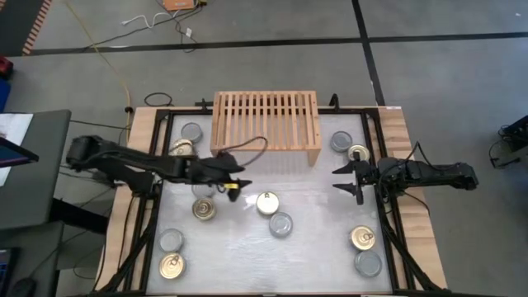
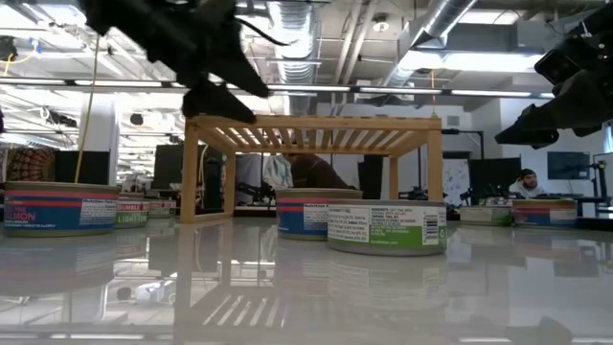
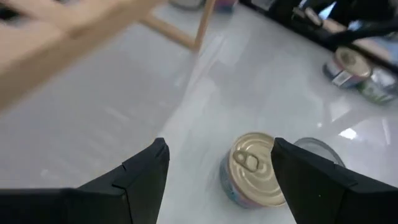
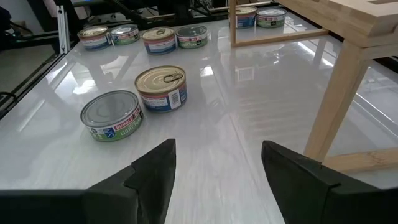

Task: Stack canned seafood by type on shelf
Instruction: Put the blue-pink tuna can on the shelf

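The light-wood slatted shelf stands on its legs at the table's far edge, with no tin on it. Flat round tins, some gold-topped and some silver-topped, sit on their bases around the white table. My left gripper hangs open in the air in front of the shelf. A gold-topped tin and a silver-topped tin lie just ahead of its fingers; these are the centre pair. My right gripper is open near the shelf's right leg, facing the same two tins.
Other tins: a silver and a gold one left of the shelf, a silver and a gold one by the left arm, two at the near left corner, two right of the shelf, two at the near right. Black rails frame the table.
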You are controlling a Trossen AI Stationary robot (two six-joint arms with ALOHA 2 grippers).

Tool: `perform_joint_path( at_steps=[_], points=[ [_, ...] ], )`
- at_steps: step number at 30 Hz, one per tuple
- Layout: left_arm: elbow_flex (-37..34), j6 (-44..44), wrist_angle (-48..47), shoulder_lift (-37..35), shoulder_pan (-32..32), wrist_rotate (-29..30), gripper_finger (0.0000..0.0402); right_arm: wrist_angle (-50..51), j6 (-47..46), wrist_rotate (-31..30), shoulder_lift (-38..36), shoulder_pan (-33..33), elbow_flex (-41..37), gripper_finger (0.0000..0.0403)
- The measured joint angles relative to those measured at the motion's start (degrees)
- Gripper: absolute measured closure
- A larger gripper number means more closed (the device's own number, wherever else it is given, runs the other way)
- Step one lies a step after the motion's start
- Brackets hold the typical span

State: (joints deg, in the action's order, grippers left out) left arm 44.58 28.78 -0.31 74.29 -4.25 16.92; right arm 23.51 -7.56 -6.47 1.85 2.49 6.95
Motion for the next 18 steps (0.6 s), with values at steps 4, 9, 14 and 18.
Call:
perform_joint_path(
  at_steps=[4,9,14,18],
  points=[
    [5.8,2.8,-1.8,7.1,-0.4,0.3,0.013,0.0,0.0,0.0,0.0,0.0,0.0,0.0137],
    [11.1,7.0,-1.9,14.3,-1.8,3.4,0.013,0.0,0.0,0.0,0.0,0.0,0.0,0.0137],
    [15.1,9.8,-2.8,19.4,-3.7,5.8,0.013,0.0,0.0,0.0,0.0,0.0,0.0,0.0137],
    [18.0,13.8,-7.4,21.5,-6.7,8.6,0.0136,0.0,0.0,0.0,0.0,0.0,0.0,0.0137]
  ],
)
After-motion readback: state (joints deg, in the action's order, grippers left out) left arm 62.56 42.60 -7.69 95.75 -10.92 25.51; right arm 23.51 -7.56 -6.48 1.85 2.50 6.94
